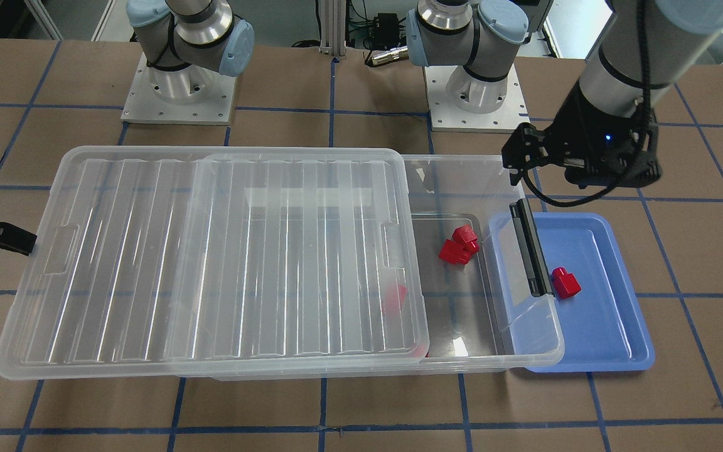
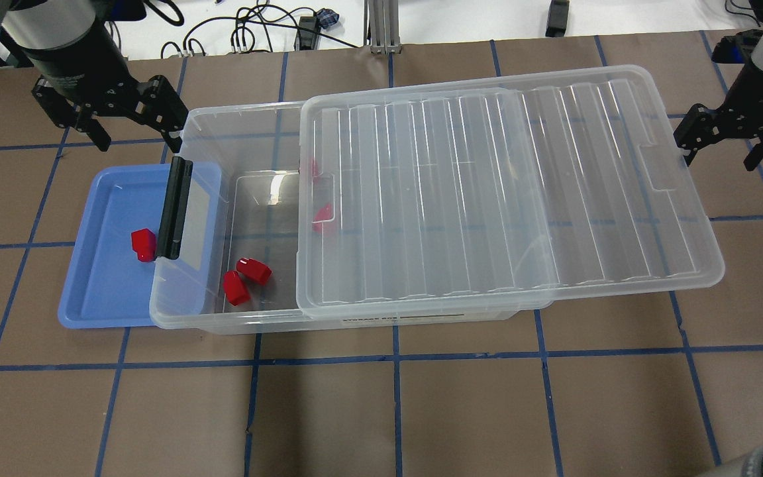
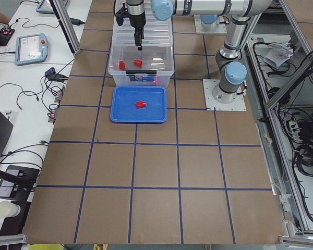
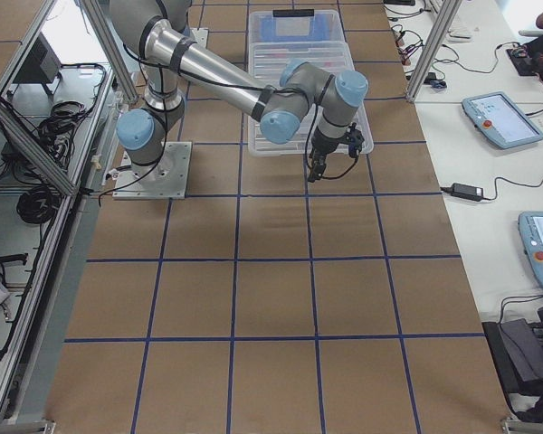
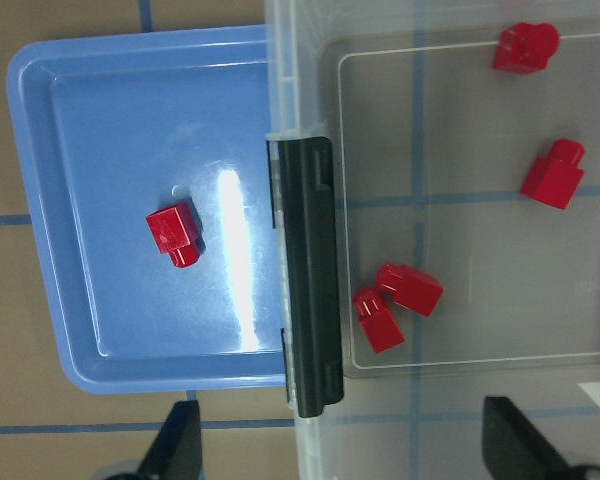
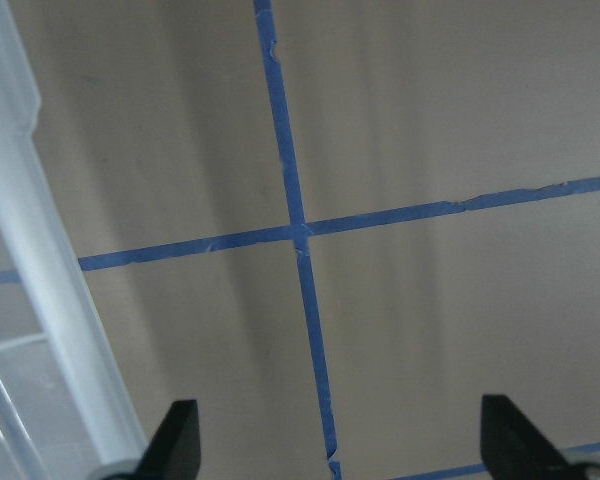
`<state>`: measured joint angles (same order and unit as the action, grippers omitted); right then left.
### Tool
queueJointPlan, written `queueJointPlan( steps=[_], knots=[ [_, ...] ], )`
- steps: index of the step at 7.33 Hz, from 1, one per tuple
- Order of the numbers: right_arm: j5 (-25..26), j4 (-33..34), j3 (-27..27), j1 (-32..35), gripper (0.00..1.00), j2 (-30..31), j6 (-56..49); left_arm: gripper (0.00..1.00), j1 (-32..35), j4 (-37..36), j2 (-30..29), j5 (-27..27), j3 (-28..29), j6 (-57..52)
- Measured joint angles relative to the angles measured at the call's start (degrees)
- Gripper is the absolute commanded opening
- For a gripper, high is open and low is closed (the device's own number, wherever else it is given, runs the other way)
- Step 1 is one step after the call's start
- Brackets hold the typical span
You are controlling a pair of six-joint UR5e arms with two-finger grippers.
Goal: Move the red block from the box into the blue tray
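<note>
**Tools.** We record the left gripper (image 2: 136, 142) with its two black fingers spread wide and nothing between them; it hangs over the brown paper-covered table (image 2: 395, 411) by the far corner of the box's open end, touching neither box nor tray; the right gripper (image 2: 719, 159) is likewise splayed and bare, over the table just beyond the overhanging end of the lid, in contact with that end.

**Counts.** We count five small bright red plastic blocks with stepped tops, the red block (image 5: 175, 233) of the task among them; one shallow light-blue rectangular plastic tray (image 5: 90, 130); one large clear plastic box (image 2: 242, 109); one ribbed clear plastic lid (image 2: 507, 192); one black latch bar (image 5: 310, 280).

**Containers.** The blue tray holds a single red block, lying alone on its floor beside the latch bar; the box holds the other four. Two of these (image 5: 410, 288) (image 5: 378, 320) lie close together, seemingly touching, near the latch end; two more (image 5: 525, 47) (image 5: 553, 173) sit further in and apart from each other, and the overhead view shows them beneath the lid's edge.

The lid rests on the box, slid toward the robot's right; it covers most of the box and leaves the left end open; the latch bar sits on that open end, whose rim overlaps the tray's near edge.
</note>
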<state>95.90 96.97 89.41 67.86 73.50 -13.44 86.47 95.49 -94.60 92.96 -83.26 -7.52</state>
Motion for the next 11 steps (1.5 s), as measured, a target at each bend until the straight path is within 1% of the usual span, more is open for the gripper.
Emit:
queueJointPlan(
  steps=[3,7,9,11],
  knots=[
    [-0.12,-0.54,0.06,3.23,1.00,0.29,4.88,1.00,2.01,-0.08,2.49,-0.84,-1.35,0.07],
    [-0.26,-0.66,0.13,9.73,1.00,0.33,14.36,1.00,1.40,-0.54,2.38,-0.78,-1.71,-0.77],
    [-0.32,-0.57,0.15,12.86,1.00,0.31,17.85,1.00,1.69,-0.65,1.44,-0.82,-2.12,-0.62],
    [-0.43,-0.45,0.15,15.27,1.00,0.25,20.15,1.00,1.90,-0.70,1.82,-0.74,-2.41,-0.53]
  ],
)
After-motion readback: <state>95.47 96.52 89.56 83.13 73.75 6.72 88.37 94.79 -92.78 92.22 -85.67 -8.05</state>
